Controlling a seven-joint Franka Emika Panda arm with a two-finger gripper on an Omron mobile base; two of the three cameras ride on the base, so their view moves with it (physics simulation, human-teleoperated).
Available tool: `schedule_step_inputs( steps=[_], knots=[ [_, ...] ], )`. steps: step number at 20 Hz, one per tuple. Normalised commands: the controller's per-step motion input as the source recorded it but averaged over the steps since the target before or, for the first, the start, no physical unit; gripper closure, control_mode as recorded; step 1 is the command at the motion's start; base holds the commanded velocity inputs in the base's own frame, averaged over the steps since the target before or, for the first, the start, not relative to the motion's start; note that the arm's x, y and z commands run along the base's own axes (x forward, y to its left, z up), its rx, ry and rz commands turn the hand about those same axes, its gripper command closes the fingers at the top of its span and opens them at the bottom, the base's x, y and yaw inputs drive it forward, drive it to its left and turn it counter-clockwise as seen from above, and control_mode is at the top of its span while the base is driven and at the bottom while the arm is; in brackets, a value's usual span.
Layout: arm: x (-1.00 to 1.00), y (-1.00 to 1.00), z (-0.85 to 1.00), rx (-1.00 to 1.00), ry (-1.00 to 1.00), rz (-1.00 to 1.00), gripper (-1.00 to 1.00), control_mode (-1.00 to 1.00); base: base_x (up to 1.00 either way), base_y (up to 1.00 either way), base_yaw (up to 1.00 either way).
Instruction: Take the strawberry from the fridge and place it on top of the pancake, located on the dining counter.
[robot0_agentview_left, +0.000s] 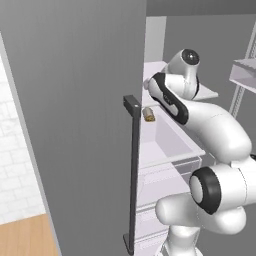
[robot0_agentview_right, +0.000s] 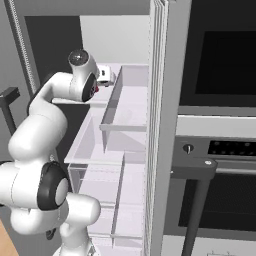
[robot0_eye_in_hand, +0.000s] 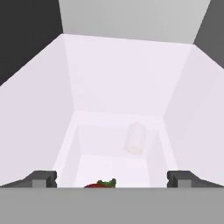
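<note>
The end effector (robot0_eye_in_hand: 112, 178) is spread wide inside the matte grey fridge (robot0_agentview_left: 75, 125); the tiny dark red strawberry (robot0_eye_in_hand: 100, 184) sits centred between its tips, so advance straight, then close gently.

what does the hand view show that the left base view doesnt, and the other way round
Hand view alone: the strawberry, its dark red top and green leaves low between the open end effector tips, and a pale translucent cylinder farther back on the white shelf.

Left base view alone: the fridge's grey door with its long dark handle, a small tan-brown cylinder beside the shelf, and the white arm reaching in.

Both: the white interior of the fridge, with its shelves and walls.
</note>
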Motion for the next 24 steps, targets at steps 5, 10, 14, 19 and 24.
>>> schedule_step_inputs(
  steps=[5, 10, 14, 19, 24],
  knots=[
    [-0.36, 0.0, -0.18, 0.0, 0.0, 0.0, -1.0, -1.0, 0.0, 0.0, 0.0],
    [0.0, 0.0, -0.14, 0.0, 0.0, 0.0, -1.0, -1.0, 0.0, 0.0, 0.0],
    [0.01, 0.0, -0.12, 0.0, 0.0, 0.0, -1.0, -1.0, 0.0, 0.0, 0.0],
    [0.01, 0.0, -0.07, 0.0, -0.01, 0.0, 1.0, -1.0, 0.0, 0.0, 0.0],
    [-0.01, 0.0, -0.05, -0.01, -0.04, 0.02, 1.0, -1.0, 0.0, 0.0, 0.0]
  ],
)
